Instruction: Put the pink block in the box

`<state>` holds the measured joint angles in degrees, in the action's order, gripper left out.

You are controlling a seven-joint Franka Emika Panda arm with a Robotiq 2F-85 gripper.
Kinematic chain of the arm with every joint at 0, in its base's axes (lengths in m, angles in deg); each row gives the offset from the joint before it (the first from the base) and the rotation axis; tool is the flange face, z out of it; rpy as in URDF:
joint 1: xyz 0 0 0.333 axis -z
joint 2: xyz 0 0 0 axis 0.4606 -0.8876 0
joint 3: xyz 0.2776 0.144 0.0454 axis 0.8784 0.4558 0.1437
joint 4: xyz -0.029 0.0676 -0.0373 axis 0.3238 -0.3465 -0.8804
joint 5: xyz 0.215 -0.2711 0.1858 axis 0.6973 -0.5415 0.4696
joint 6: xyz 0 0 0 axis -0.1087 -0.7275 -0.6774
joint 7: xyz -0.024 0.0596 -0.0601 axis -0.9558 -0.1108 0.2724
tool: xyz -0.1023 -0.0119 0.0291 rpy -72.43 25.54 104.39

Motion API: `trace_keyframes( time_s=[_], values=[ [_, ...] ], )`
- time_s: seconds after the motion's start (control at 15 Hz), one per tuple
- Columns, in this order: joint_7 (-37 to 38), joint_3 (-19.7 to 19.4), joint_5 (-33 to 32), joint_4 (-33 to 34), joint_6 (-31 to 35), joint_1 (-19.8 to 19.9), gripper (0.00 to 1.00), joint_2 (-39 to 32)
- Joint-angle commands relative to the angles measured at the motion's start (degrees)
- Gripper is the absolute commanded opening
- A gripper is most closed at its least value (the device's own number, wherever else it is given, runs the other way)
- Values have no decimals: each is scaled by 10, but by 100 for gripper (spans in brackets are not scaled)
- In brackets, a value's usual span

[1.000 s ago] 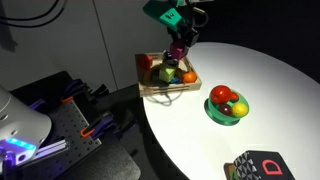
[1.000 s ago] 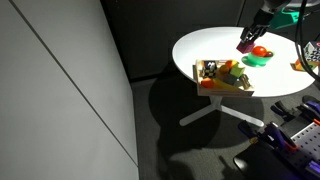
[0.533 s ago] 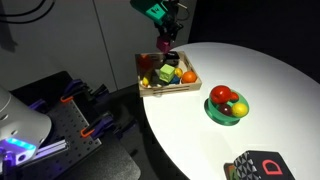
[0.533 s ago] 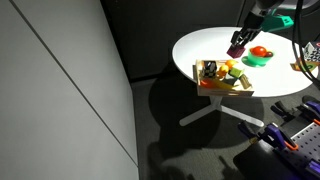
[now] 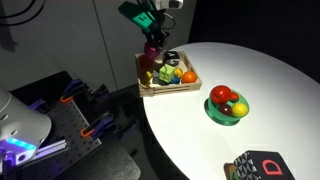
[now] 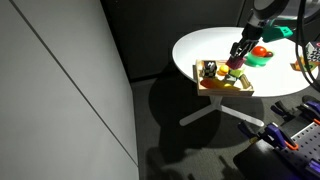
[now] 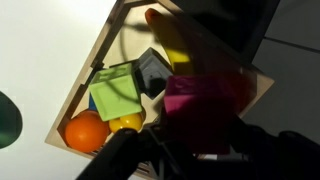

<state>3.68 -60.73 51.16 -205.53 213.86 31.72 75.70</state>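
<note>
The tool (image 5: 153,50) was clenched on the pink block (image 7: 197,97), held above the crowded box (image 5: 172,92), at 3 o'clock from the green block (image 7: 115,92) in the wrist view. Released there, it might bounce off the contents and over the low wall.

two distant, raised exterior views of one white table (image 5: 270,70) (image 6: 200,45); wrist view close over the box (image 7: 88,68)

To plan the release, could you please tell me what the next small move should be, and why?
Probably lower the claw slightly towards a free spot. It is shut on the pink block, which seems to hang above the box, and the box holds a green block and an orange.
</note>
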Motion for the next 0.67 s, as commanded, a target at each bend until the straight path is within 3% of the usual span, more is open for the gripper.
trace_keyframes(
  time_s=[0.0, 0.6],
  values=[
    [-43, 6, 37, -30, 12, -1, 31, 17],
    [-73, 15, 69, -63, 77, 5, 31, -3]
  ],
)
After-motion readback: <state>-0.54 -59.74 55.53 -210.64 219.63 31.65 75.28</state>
